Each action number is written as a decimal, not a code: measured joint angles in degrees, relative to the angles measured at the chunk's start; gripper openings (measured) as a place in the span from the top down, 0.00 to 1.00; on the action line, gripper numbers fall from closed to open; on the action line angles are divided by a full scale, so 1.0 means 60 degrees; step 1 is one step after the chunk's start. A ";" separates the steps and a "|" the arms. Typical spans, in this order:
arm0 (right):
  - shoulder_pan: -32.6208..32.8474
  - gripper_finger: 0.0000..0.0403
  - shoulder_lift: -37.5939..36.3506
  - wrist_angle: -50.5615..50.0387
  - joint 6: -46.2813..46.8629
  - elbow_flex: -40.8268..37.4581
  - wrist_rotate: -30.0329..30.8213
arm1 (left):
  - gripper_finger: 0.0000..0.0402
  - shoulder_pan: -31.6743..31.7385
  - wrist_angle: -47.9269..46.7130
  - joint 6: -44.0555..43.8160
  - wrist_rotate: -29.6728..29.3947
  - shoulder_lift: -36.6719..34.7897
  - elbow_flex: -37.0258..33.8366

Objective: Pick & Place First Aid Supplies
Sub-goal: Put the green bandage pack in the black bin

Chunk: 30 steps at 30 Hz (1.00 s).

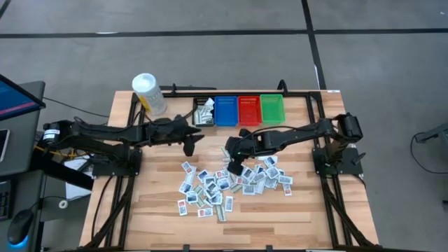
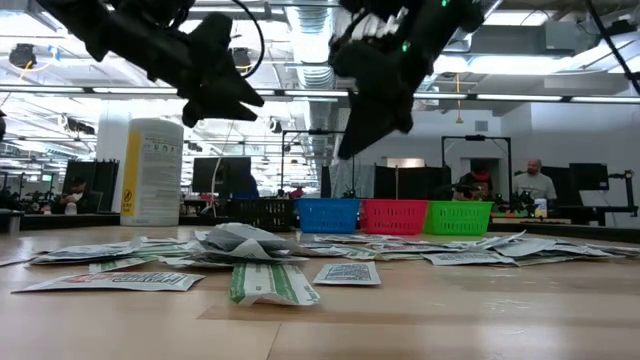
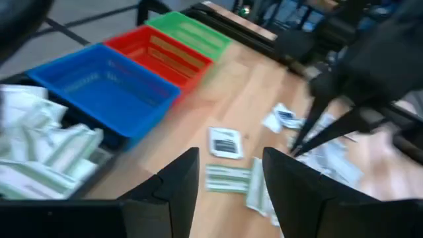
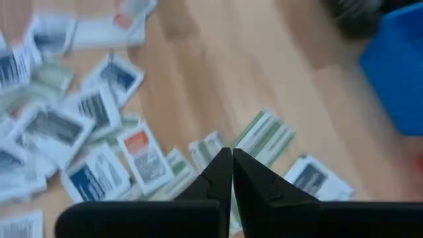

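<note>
The first aid supplies (image 1: 231, 185) lie as a loose pile of small flat packets on the wooden table (image 1: 161, 210), in front of a row of bins. My right gripper (image 4: 231, 158) hangs shut above the far edge of the pile, pointing steeply down, with nothing between its fingers. In the low view, my right gripper (image 2: 358, 135) is clear of the packets (image 2: 260, 255). My left gripper (image 3: 228, 182) is open and empty. It hovers behind the left part of the pile (image 1: 190, 145), in front of the black bin (image 1: 204, 110), which holds several packets (image 3: 39, 145).
Behind the pile stand the blue bin (image 1: 225, 110), red bin (image 1: 248, 108) and green bin (image 1: 271, 106) in a row. A white tub with a yellow label (image 1: 149, 93) stands at the far left. Bare wood lies near the table's front edge (image 1: 280, 224).
</note>
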 joint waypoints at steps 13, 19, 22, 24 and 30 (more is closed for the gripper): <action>0.0077 0.84 0.0899 -0.0098 -0.0677 -0.0011 -0.0696 | 0.58 -0.1141 0.0037 -0.0124 -0.0010 0.0068 0.0000; -0.0223 0.72 0.0899 -0.0417 -0.0942 -0.0125 -0.0697 | 0.58 -0.1141 0.0037 -0.0124 -0.0020 0.0068 0.0000; -0.0345 0.69 0.0899 -0.0276 -0.1126 -0.0272 -0.0700 | 0.58 -0.1145 0.0037 -0.0221 -0.0024 0.0068 0.0000; -0.0363 0.68 0.0895 -0.0104 -0.1429 -0.0296 -0.0724 | 0.58 -0.1145 0.0036 -0.0335 -0.0024 0.0068 0.0000; -0.0351 0.68 0.0891 0.0563 -0.1777 -0.0756 -0.0724 | 0.58 -0.1144 0.0037 -0.0372 -0.0031 0.0068 0.0000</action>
